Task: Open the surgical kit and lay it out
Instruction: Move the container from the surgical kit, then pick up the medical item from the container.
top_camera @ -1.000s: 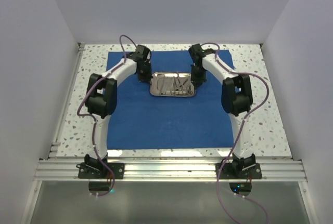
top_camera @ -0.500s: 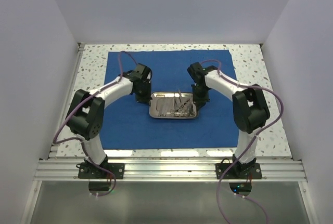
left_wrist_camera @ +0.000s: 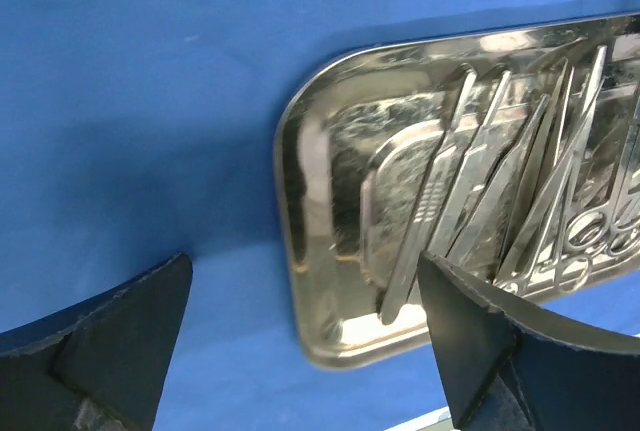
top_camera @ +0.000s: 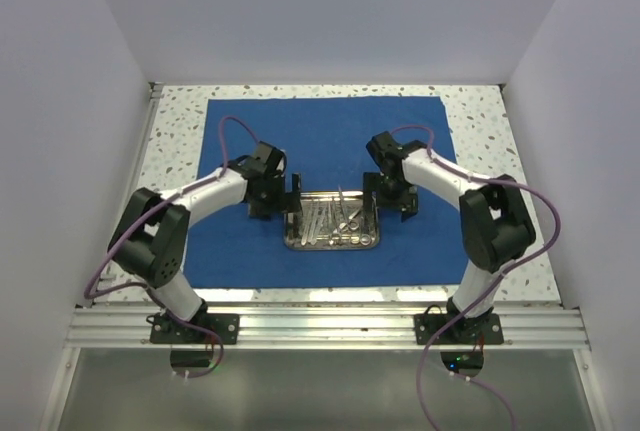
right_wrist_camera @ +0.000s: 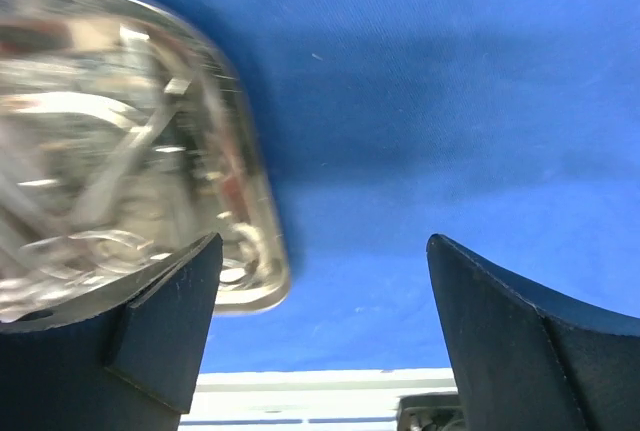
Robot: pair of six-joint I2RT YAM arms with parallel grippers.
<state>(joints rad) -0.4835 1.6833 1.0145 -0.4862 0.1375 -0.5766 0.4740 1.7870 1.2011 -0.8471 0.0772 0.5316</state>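
Left gripper (top_camera: 290, 198): jaws wide apart, clamped on nothing. In the left wrist view one finger (left_wrist_camera: 120, 326) stood over bare blue cloth wrap (top_camera: 330, 131). The other finger overlapped the near corner of the steel tray (left_wrist_camera: 290, 201), and contact could not be confirmed.

Right gripper (top_camera: 398, 198): jaws likewise spread, nothing between them but cloth. The tray's rounded end lay just beside its inner finger (right_wrist_camera: 165, 321). That view was blurred, so touching or apart could not be told.

Position of the work: the tray sat on the opened cloth directly between the two grippers, to the right of the left one and to the left of the right one. Its long axis ran along the line joining them, so each gripper faced a short end.

The instruments (top_camera: 335, 219) lay inside the tray, slender and overlapping, with their length mostly crosswise to that line and fanned at a slant. The ring-handled pieces sat farther from the left gripper than the plain tweezers-like ones.

Judgement: wrap opened, tray placed, instruments not yet laid out. Both arms were about equally near. A pick would call for jaws set across an instrument's narrow width, i.e. roughly along the tray's long axis. The overlap among pieces risked lifting two at once.
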